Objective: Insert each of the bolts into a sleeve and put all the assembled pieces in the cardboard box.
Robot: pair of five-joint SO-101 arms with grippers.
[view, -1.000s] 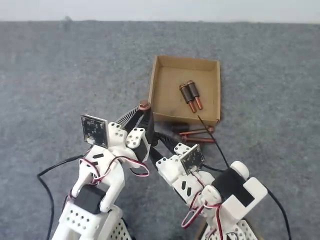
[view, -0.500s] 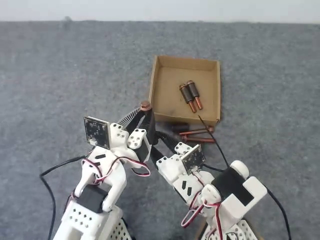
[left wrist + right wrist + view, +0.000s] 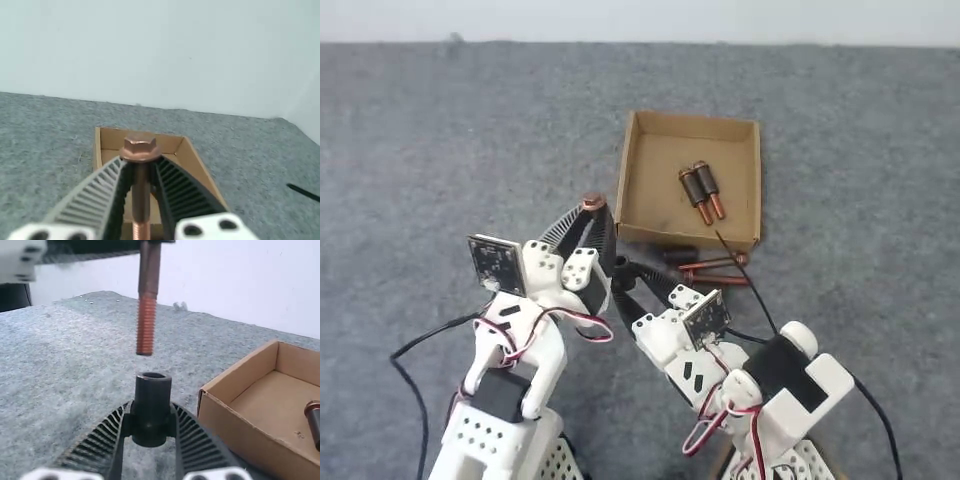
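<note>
Left gripper (image 3: 140, 167) clamps the copper bolt (image 3: 140, 148) above the black sleeve (image 3: 152, 395) pinched in the right gripper (image 3: 151, 422); sideways offset could snag threads on its rim.

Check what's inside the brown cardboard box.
Two copper bolts in black cylindrical sleeves, side by side on its floor. The brown cardboard box's near wall hides a floor strip.
</note>
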